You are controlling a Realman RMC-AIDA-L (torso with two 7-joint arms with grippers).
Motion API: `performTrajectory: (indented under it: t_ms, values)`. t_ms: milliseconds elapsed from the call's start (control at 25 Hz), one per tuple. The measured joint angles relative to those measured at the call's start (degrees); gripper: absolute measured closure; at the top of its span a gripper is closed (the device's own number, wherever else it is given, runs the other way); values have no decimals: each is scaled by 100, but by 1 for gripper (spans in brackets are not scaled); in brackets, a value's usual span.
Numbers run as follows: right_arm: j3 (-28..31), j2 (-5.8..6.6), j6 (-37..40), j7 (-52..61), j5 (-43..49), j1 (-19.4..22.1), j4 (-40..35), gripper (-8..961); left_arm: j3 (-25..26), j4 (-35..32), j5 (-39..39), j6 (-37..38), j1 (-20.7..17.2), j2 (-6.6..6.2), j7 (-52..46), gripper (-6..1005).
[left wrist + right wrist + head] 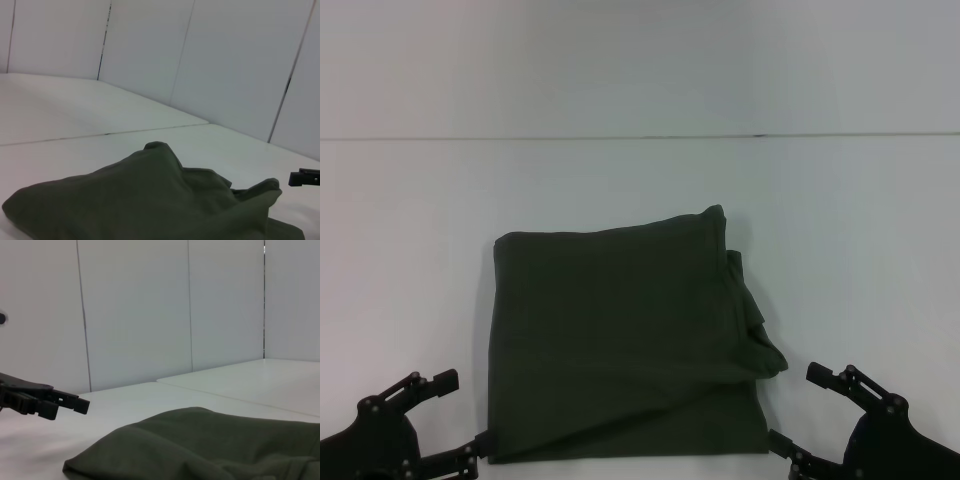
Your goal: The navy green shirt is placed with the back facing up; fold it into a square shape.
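The navy green shirt (620, 340) lies folded into a rough square in the middle of the white table, plain side up, with a bunched fold sticking out on its right side. My left gripper (460, 420) stands open just left of the shirt's near left corner, one fingertip close to the hem. Open as well, my right gripper (800, 410) sits just right of the near right corner. Nothing is held by either. The left wrist view shows the shirt (150, 200) low and close; the right wrist view shows the shirt (210, 445) too.
The white table (410, 250) has a seam running across behind the shirt, with a pale wall beyond. A finger of the right gripper (305, 176) shows in the left wrist view, and a finger of the left gripper (45, 402) in the right wrist view.
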State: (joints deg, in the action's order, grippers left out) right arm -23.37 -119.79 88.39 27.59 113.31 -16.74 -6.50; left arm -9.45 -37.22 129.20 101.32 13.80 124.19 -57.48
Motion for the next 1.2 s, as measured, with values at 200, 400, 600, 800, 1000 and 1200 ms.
performTrajectory:
  t_ms: [200,400,600,800,1000,1200]
  values:
    - [0,-4,4,0,-2,-1,0,7,-21,-6,0,-54,7,0,0,47]
    - [0,-8,4,0,0,8,0,6,-11,-11,0,-92,9,-7,0,47]
    - [0,-12,4,0,-1,7,0,6,2,9,75,-176,9,-8,0,47]
    - [0,-17,9,0,-1,2,0,6,10,17,61,-168,9,0,-4,48]
    - [2,-18,34,0,-2,-5,0,6,13,21,49,-178,9,0,-6,48]
    - [36,-17,35,-11,-2,-4,0,7,13,23,30,-193,21,-4,-8,48]
